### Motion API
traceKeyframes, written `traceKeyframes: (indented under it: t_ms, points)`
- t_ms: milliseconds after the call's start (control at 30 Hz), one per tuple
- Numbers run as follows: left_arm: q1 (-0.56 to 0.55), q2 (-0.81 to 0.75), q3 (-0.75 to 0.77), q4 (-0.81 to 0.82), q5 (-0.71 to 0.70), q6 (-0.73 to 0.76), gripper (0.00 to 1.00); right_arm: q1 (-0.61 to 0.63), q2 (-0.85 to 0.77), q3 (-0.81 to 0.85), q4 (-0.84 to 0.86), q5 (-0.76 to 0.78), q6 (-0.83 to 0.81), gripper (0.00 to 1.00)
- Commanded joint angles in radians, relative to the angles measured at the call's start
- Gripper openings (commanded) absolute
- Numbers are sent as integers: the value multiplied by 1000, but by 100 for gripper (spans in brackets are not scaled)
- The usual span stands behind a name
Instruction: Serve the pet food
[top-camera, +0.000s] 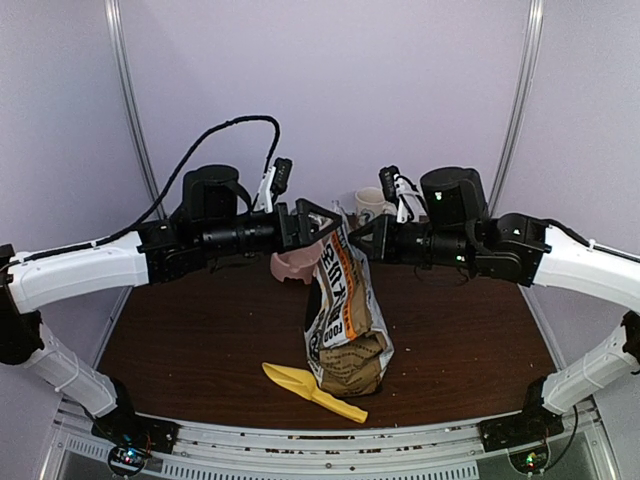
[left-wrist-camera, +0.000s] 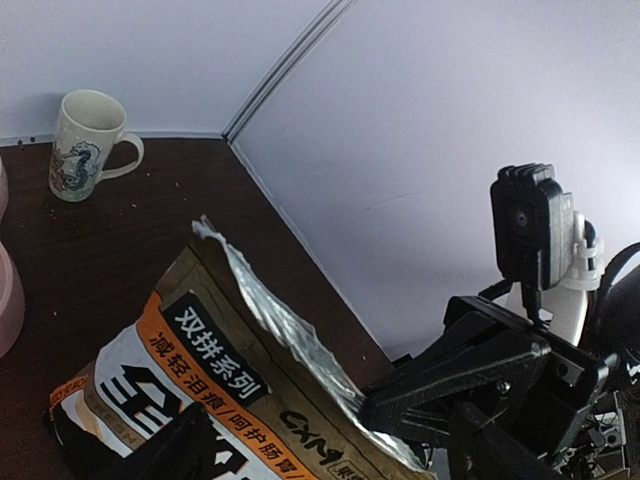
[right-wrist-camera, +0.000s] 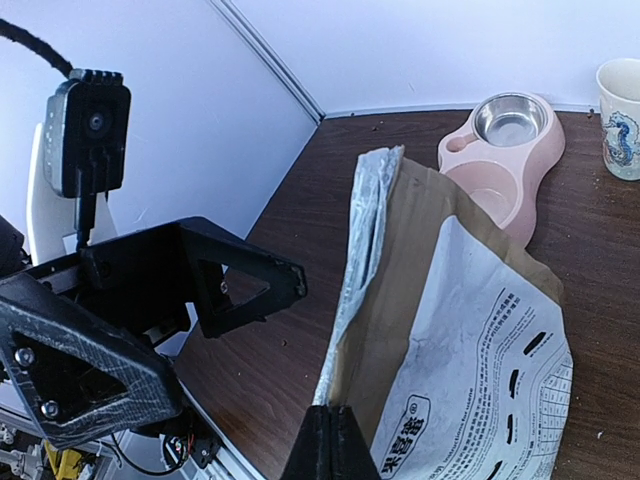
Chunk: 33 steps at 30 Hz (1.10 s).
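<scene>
Pale lilac walls enclose a dark brown surface (top-camera: 200, 340). A tan-and-white printed bag (top-camera: 345, 320) stands at its centre. The right gripper (right-wrist-camera: 330, 435) is clenched on the bag's torn top edge, while the left gripper (top-camera: 330, 222) hangs spread wide just beside that edge. From the bag, a yellow scoop (top-camera: 310, 390) lies at 7 o'clock, a pink double bowl (top-camera: 295, 265) at 11 and a mug (top-camera: 372, 207) at 1. The pet food is not visible in any view.
</scene>
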Motion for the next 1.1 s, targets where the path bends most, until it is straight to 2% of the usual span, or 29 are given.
traceKeyframes:
  t_ms: [0, 433, 833, 1067]
  points:
    - [10, 31, 48, 77, 57, -37, 82, 8, -51, -11, 34, -46, -19, 0]
    - [37, 93, 73, 88, 129, -82, 62, -2, -76, -36, 27, -42, -37, 0]
    - [57, 155, 130, 54, 221, -84, 58, -12, -73, -27, -10, -55, -73, 0]
    - [56, 180, 147, 59, 257, -83, 46, -17, -83, -30, -18, -50, -80, 0]
